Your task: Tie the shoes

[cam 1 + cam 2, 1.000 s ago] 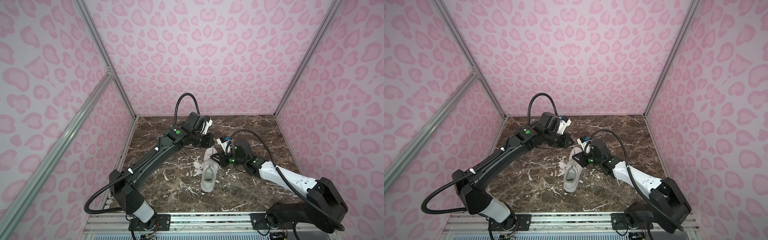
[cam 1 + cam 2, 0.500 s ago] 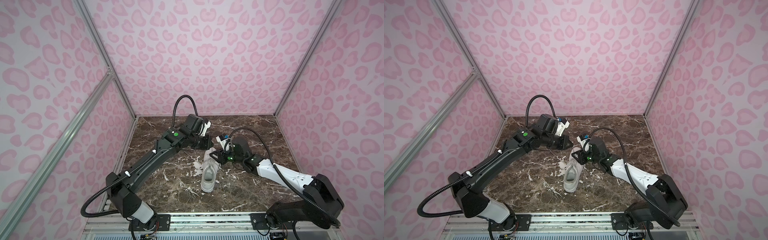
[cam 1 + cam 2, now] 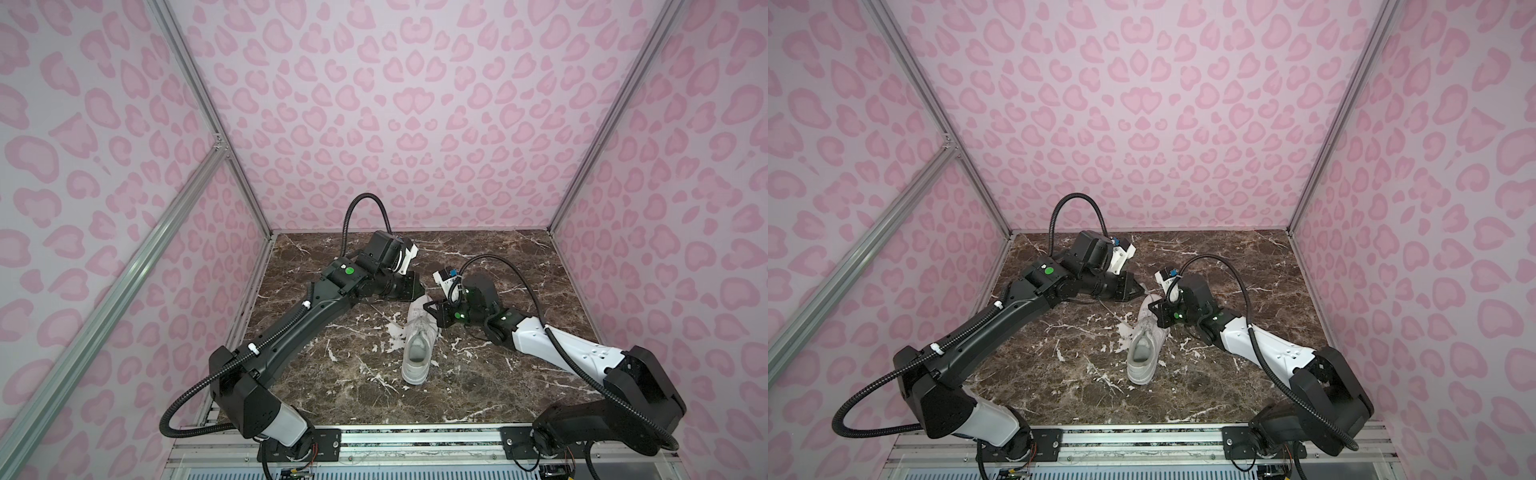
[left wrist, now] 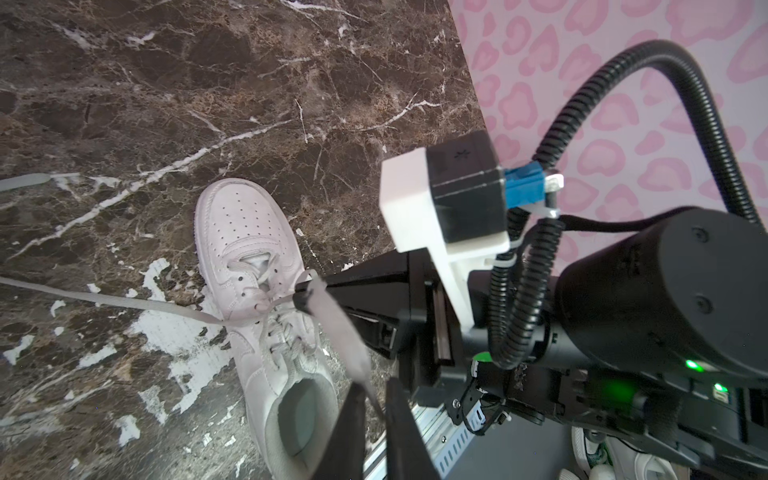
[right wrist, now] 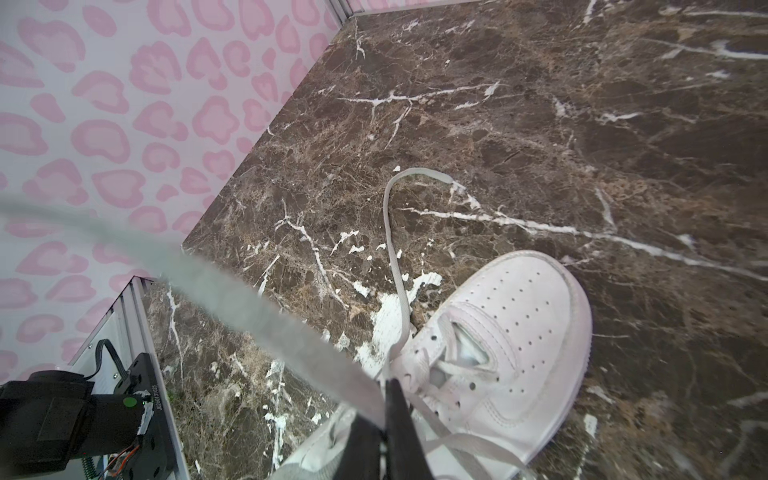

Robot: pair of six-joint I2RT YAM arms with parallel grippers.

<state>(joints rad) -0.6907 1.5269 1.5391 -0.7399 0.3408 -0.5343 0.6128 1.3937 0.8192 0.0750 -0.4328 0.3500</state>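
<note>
Now right tool [image 5: 384, 401] pinches lace [image 4: 336, 332] over sneaker [image 4: 245, 224]; left tool [image 4: 374, 401] slightly parted around same lace.

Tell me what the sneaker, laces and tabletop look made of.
The sneaker looks like smooth matte white leather or imitation: stitched panels, punched toe holes. The laces: flat woven fabric, limp, twisting. The tabletop: brown white-veined marble look, perhaps printed laminate.

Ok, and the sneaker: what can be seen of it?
The sneaker is all white, low-top, leather-like, with a perforated toe, white sole and greyish lining. It stands upright on the marble table, toe toward the back wall. Its flat laces are untied: the right gripper is shut on one strand, which runs on between the fingers of the left gripper; another trails over the table.
</note>
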